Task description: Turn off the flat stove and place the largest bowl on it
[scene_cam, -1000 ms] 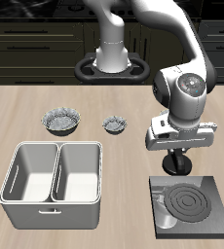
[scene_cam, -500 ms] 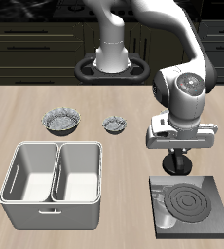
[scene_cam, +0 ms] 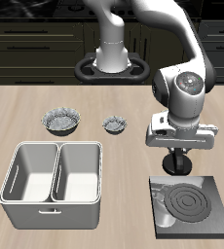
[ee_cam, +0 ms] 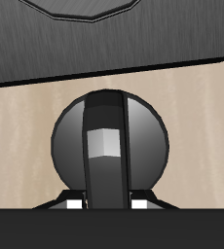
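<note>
The flat stove (scene_cam: 194,206) is a dark grey slab near the table's front edge, and its ring coils are dark. Its black round knob (scene_cam: 169,167) lies just behind the slab, and it also shows in the wrist view (ee_cam: 65,146). My gripper (scene_cam: 177,161) stands straight down on the knob with its jaws open, and in the wrist view (ee_cam: 106,146) they show on either side of the knob's middle ridge. The largest bowl (scene_cam: 61,121), grey with a fluted rim, sits far off behind the tub. Only two bowls show.
A double-basin grey metal tub (scene_cam: 54,199) stands near the front edge. A tiny grey bowl (scene_cam: 114,124) sits beside the big one. The robot's base (scene_cam: 113,63) is at the table's back.
</note>
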